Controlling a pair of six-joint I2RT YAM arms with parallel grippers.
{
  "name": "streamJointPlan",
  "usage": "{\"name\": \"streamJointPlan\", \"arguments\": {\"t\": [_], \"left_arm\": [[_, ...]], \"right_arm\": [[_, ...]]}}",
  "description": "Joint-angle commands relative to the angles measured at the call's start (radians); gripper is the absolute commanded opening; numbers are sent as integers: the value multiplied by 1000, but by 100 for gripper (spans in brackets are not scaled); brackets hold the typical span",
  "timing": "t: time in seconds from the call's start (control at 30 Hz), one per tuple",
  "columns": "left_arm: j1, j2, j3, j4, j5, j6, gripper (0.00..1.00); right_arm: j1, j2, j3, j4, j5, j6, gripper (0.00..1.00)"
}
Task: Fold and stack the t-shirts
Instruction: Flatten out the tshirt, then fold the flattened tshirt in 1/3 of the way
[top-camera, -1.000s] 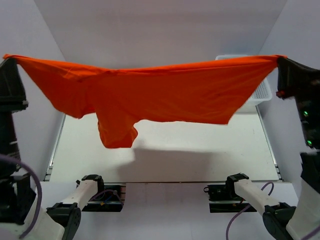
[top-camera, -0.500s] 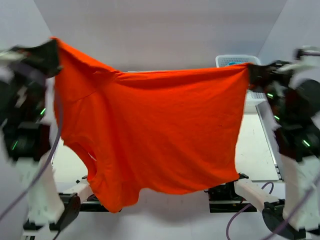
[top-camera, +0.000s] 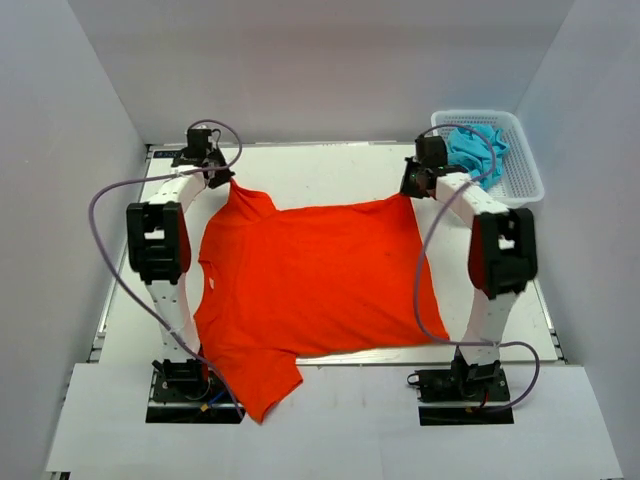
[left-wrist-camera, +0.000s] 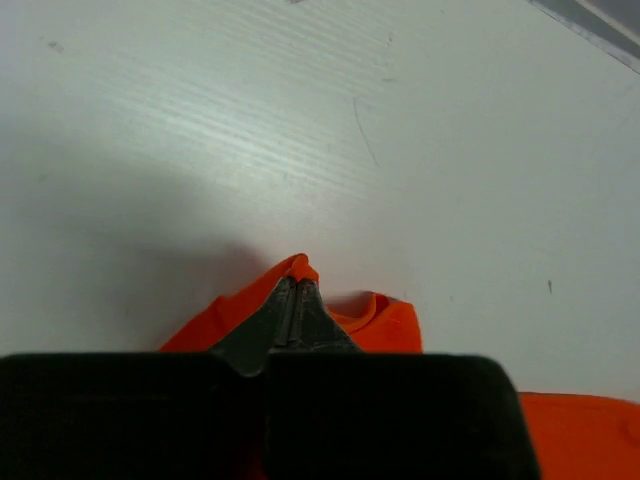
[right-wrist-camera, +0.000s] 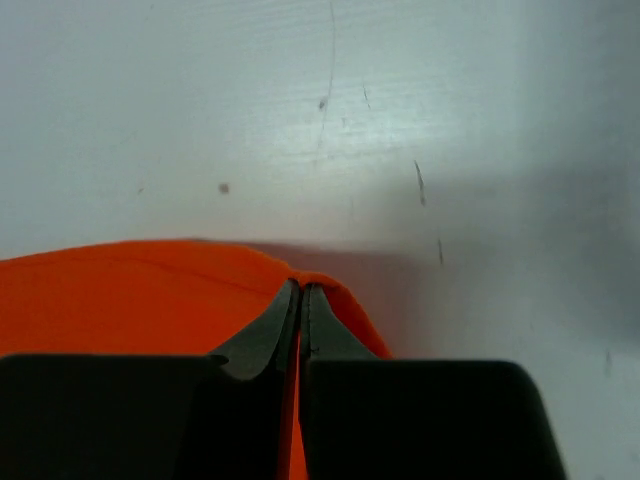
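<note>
An orange t-shirt (top-camera: 315, 275) lies spread flat on the white table (top-camera: 320, 165), its near sleeve hanging over the front edge. My left gripper (top-camera: 222, 182) is shut on the shirt's far left corner, with orange cloth (left-wrist-camera: 385, 322) around its tips (left-wrist-camera: 292, 290). My right gripper (top-camera: 410, 190) is shut on the far right corner, with orange cloth (right-wrist-camera: 140, 295) pinched at its tips (right-wrist-camera: 300, 292). Both arms reach to the far side of the table. A blue t-shirt (top-camera: 476, 150) lies crumpled in the basket.
A white plastic basket (top-camera: 522, 160) stands at the far right corner of the table. Purple cables (top-camera: 100, 210) loop beside each arm. Grey walls close in on the left, right and back.
Both arms swung the hanging orange shirt forward and down. It went from stretched in the air to lying flat on the table, and the grippers now sit low at the far side.
</note>
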Motion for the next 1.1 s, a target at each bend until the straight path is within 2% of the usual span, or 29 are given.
{"name": "streamJointPlan", "arguments": {"t": [0.0, 0.07, 0.2, 0.3, 0.43, 0.53, 0.57, 0.67, 0.77, 1.07], "left_arm": [[-17, 101, 177, 83, 9, 40, 0], [-17, 161, 263, 61, 24, 40, 0], [-17, 231, 323, 92, 52, 21, 0], [-17, 263, 395, 78, 52, 11, 0], [-17, 206, 382, 35, 61, 2, 0], [-17, 104, 235, 35, 61, -9, 0], [-17, 21, 189, 35, 61, -31, 0], [-17, -157, -85, 82, 78, -68, 0], [-26, -268, -254, 127, 104, -98, 0], [-60, -655, -681, 153, 180, -260, 0]], "right_arm": [[-8, 109, 203, 69, -72, -21, 0], [-8, 192, 255, 61, -77, -21, 0], [-11, 287, 349, 47, -58, -36, 0], [-11, 372, 499, -13, -29, -36, 0], [-11, 409, 578, -33, -43, -38, 0], [-11, 374, 555, -28, -35, -50, 0], [-14, 363, 545, -31, -35, -65, 0], [-16, 292, 457, -31, -28, -79, 0], [-19, 245, 403, -27, -25, -85, 0], [-32, 200, 394, -122, 18, -101, 0]]}}
